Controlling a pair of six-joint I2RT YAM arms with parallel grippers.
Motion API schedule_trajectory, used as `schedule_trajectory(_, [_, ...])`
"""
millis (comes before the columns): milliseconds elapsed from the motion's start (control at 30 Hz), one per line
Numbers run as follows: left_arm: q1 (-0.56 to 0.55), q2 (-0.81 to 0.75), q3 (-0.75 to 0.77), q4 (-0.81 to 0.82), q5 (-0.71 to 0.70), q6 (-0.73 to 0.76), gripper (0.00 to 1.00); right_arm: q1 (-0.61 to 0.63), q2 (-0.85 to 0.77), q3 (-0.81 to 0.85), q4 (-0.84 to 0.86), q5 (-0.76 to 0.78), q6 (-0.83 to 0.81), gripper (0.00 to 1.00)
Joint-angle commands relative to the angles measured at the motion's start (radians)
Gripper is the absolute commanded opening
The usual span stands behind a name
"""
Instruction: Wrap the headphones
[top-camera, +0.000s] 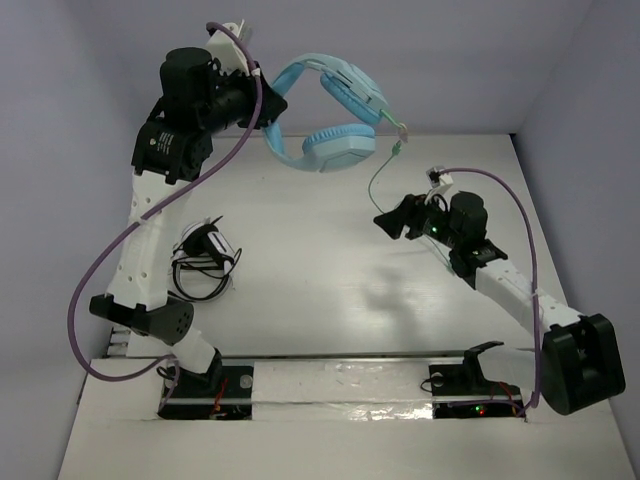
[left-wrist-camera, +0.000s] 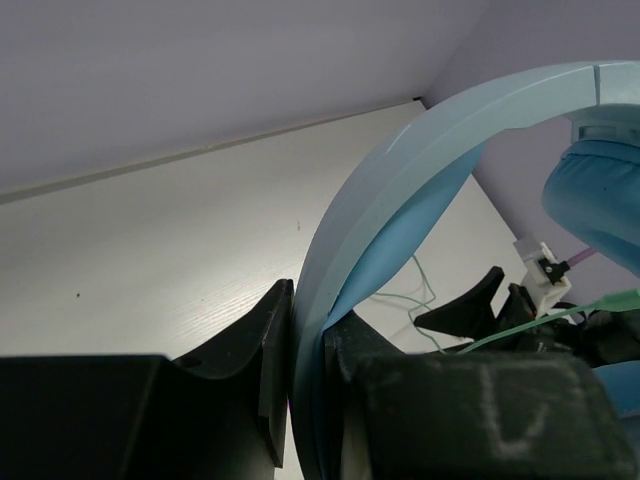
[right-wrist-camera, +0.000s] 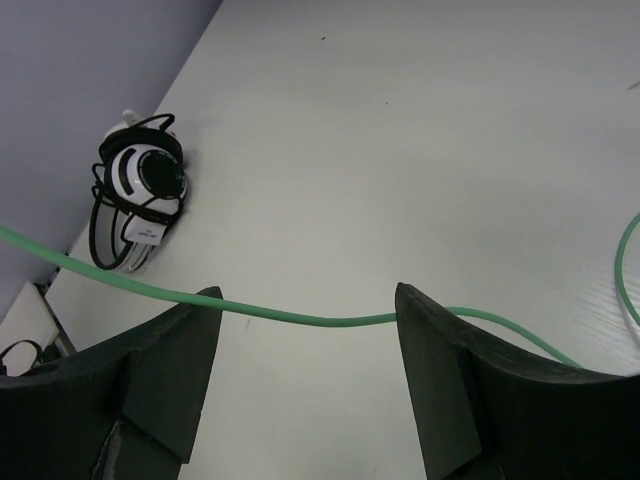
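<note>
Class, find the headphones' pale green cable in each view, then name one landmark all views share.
Top external: cable hangs right of centre, from headphones down toward right hand.
Left wrist: cable, thin green line, lower right.
Right wrist: cable crosses lower half between open fingers.
Shared landmark: the right hand, in all three.

The headphones (top-camera: 330, 110) hang above the far middle of the tabletop (top-camera: 330, 300), their headband clamped in the left end effector (top-camera: 268, 108) just to their left. Their cable (top-camera: 382, 170) drops nearer and rightward, crossing the gap between the spread fingers of the right end effector (top-camera: 395, 218). A black-and-white pair of headphones, wrapped in its cable, lies on the tabletop at the left, beside the left arm (top-camera: 140, 240).
</note>
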Motion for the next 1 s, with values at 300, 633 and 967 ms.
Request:
schedule_trajectory(300, [0.027,-0.02,0.092,0.119,0.143,-0.105,0.0,-0.006,0.15,0.06,0.174,0.045,-0.047,0.78])
schedule_trajectory(633, [0.054,-0.03,0.094,0.157,0.181,-0.134,0.0,-0.006,0.251,-0.002,0.318,0.089,-0.038,0.84])
schedule_trajectory(967, [0.107,-0.042,0.027,0.24,0.24,-0.191,0.0,-0.006,0.321,-0.011,0.369,0.045,0.021,0.35])
